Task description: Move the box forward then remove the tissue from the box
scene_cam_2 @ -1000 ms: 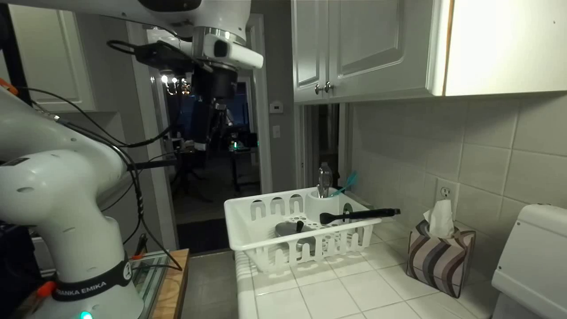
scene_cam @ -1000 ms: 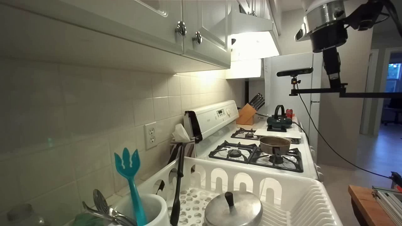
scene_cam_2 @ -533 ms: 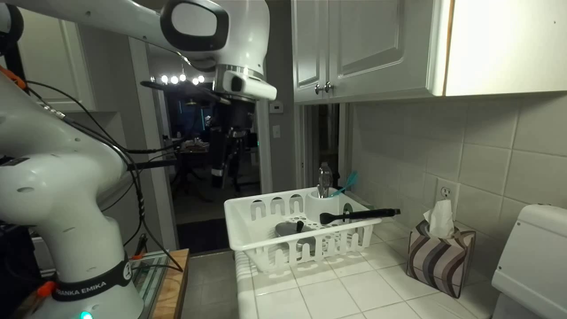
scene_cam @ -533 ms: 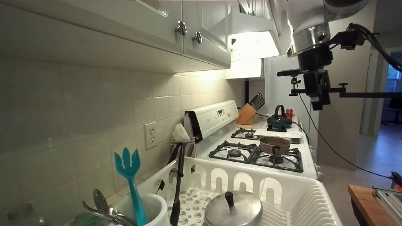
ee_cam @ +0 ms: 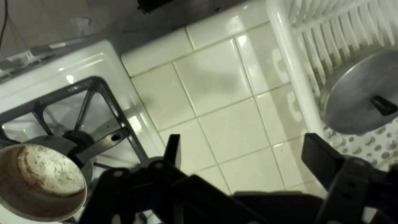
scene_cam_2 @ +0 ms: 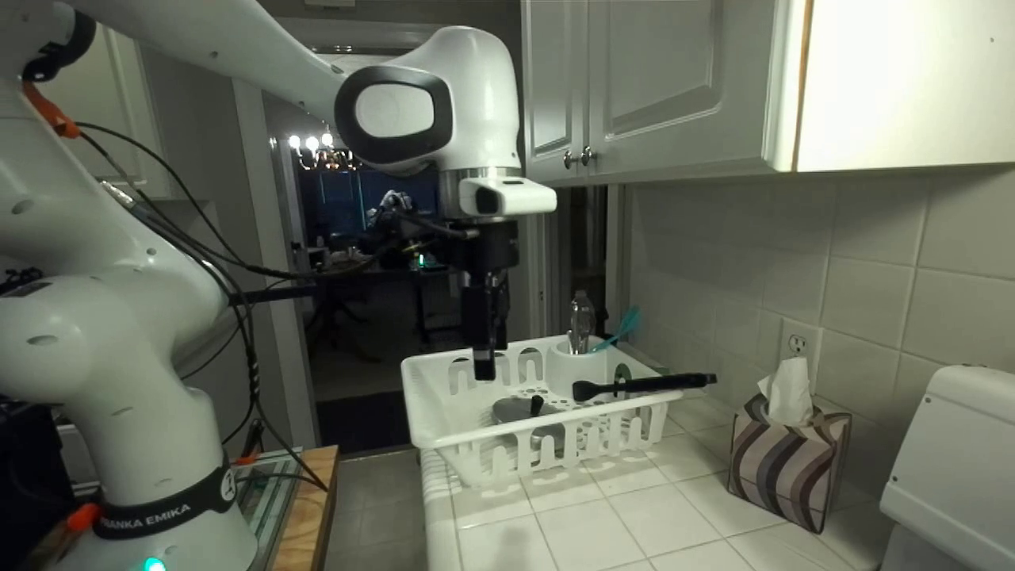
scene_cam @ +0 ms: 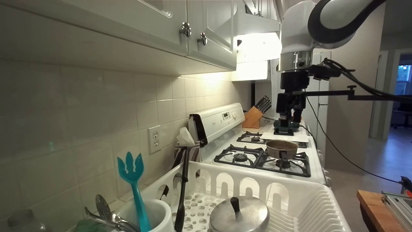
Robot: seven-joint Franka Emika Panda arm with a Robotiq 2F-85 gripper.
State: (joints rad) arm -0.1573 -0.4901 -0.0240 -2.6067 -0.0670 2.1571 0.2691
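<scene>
Along the off-white square-tiled ceramic wall runs your white tiled desk, w/ a white rectangular plastic dish rack on it. Your target, the brown-&-grey wave-striped cardboard tissue box, stands upright on the desk near that wall, just beside the rack but apart from it. It'll prob. be light, w/ thin walls that dent if you squeeze hard; on glossy tile it should slide easily, tho a high push may tip it. To move it, grip across 2 opposite sides, low rather than by the top rim. The crumpled white paper tissue rising from its top is likely limp & easily torn: pinch it mid-height, pull straight up, & watch for the light box lifting w/ it.

Your black blunt metal-look fingers are spread wide w/ nothing betw. them, & hang above the desk's tiles, touching nothing. The box sits well apart from them, off toward the wall & out of the wrist view; you can't tell their exact height diff. from the 2 exterior views.
</scene>
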